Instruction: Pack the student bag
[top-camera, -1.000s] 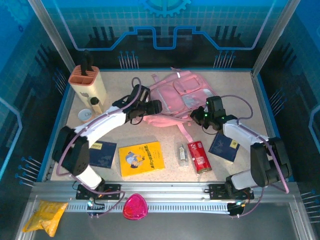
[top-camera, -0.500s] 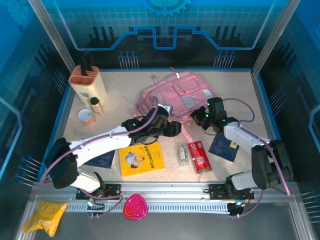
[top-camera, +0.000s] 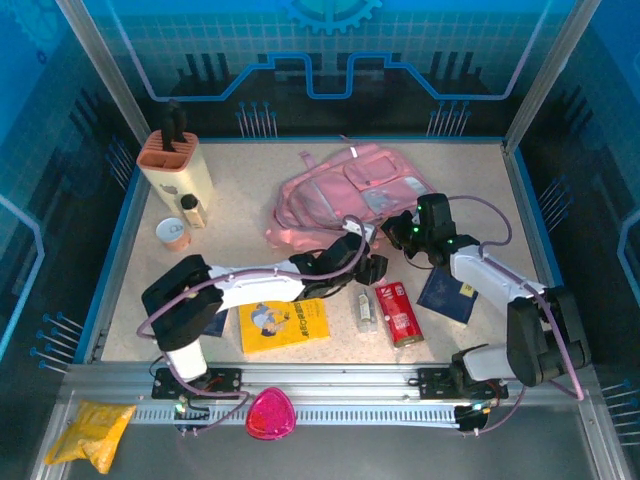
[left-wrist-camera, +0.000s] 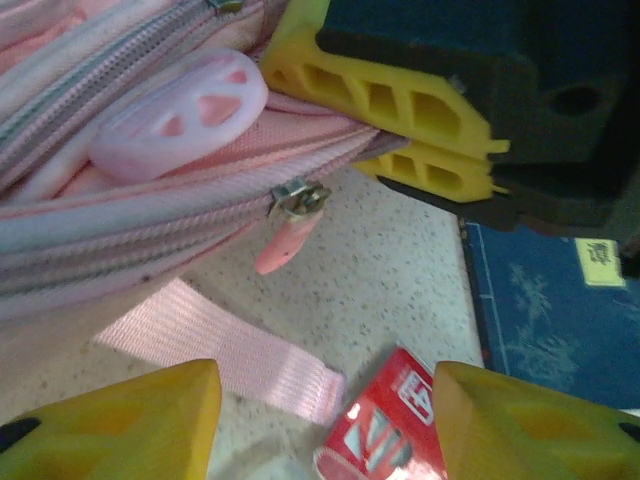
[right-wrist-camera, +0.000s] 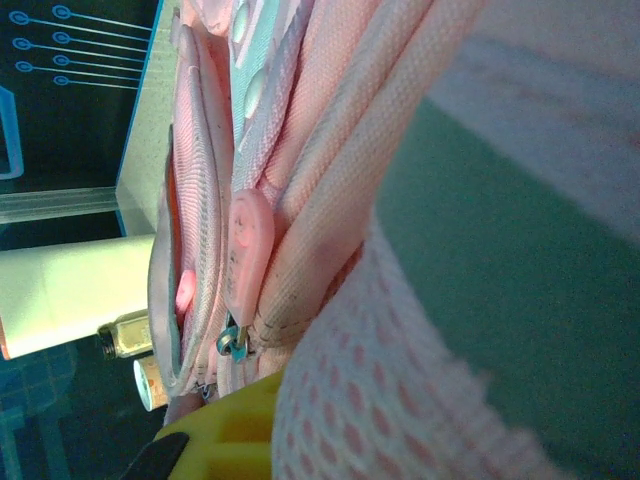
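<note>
Bag Edge Grip Status

Yellow book (top-camera: 283, 322) and red pack (top-camera: 398, 313) lie at the front of the table (top-camera: 240, 200). Beyond them, left gripper (top-camera: 374, 268) hovers with fingers apart, nothing between them, near a zipper pull (left-wrist-camera: 287, 228). Right gripper (top-camera: 402, 232) is clamped on the near edge of the student bag (top-camera: 340, 195), which lies rear of centre.

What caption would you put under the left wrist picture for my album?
Open left claw faces the zipper pull on the bag, whose edge the right claw pinches.
</note>
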